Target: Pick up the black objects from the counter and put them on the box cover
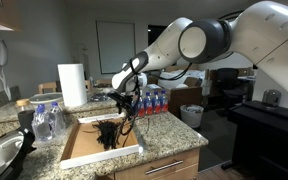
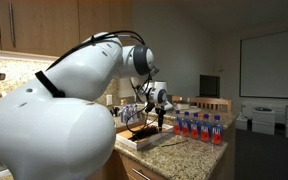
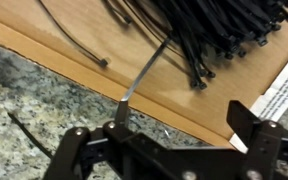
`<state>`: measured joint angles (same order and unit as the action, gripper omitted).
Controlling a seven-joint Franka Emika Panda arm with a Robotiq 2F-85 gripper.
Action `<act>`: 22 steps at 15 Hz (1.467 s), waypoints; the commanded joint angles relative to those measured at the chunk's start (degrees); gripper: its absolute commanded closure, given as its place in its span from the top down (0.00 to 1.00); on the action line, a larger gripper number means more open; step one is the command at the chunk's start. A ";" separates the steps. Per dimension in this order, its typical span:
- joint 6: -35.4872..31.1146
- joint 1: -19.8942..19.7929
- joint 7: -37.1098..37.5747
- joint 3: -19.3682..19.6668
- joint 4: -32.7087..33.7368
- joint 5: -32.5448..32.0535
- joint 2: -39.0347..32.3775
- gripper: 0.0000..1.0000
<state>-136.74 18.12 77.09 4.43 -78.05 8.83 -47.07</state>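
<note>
Gripper (image 3: 174, 128) hangs over the box cover's near edge, jaws spread wide, nothing between 'em. Big heap of black zip ties (image 3: 209, 35) sits on the box cover (image 3: 64, 62), toward 1 o'clock in wrist view. One loose tie (image 3: 146, 68) trails off to 7 o'clock, tip right at the cardboard edge. Looks like one thin tie (image 3: 29, 135) lies on the counter (image 3: 24, 95) at 8 o'clock, prob the next pick. Ties look flat, slick, springy plastic w/ little to grab. I'd come straight down, jaws across the strip not along it, pads grazing the stone, close slow. Counter's hard, speckled, polished granite; cover's matte tan cardboard, low rim.
</note>
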 commanded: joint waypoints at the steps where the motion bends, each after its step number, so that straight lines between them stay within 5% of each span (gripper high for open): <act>1: -8.18 -1.45 5.79 -0.81 -13.75 2.16 7.62 1.00; 6: -17.19 -0.73 9.36 1.66 -26.63 -0.18 17.55 1.00; 11: -21.54 -4.61 5.13 -3.95 -35.83 4.50 23.01 1.00; 14: -23.33 -7.08 3.11 -7.74 -37.62 8.39 22.60 1.00; 22: -22.59 -8.26 4.35 -5.92 -37.69 6.97 21.39 1.00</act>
<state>-158.36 10.91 83.06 -1.32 -114.82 15.14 -26.35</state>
